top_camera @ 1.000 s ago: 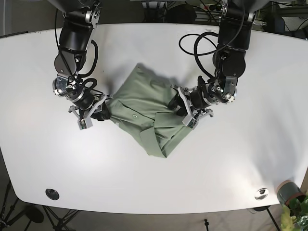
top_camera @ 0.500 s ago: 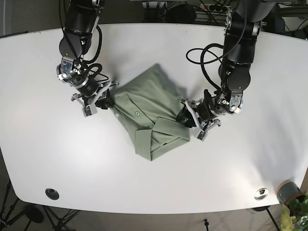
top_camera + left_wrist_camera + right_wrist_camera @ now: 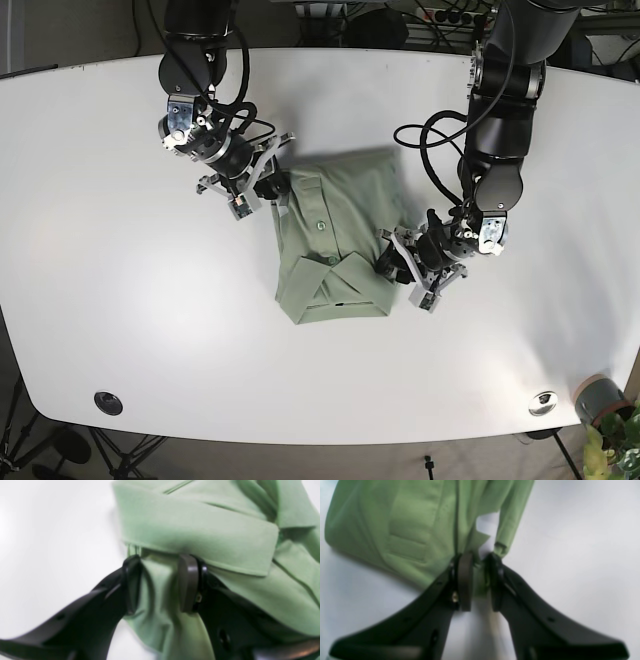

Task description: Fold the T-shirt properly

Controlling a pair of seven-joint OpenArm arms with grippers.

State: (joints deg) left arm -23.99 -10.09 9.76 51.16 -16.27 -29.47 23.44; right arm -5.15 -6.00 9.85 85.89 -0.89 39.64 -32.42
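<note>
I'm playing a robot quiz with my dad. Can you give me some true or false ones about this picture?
1. The shirt is green. True.
2. The left claw is open and touching nothing. False: it is pinching shirt cloth.
3. The right claw is pinching the shirt's edge. True.
4. The shirt hangs high in the air. False: it lies on the white table.
5. The shirt's collar shows, with a button below it. True.
6. Both claws grip the same corner. False: they hold opposite sides.

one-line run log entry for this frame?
phase: folding | shirt: folded, on table | left tool: part open on shirt | right tool: shut on shirt
</note>
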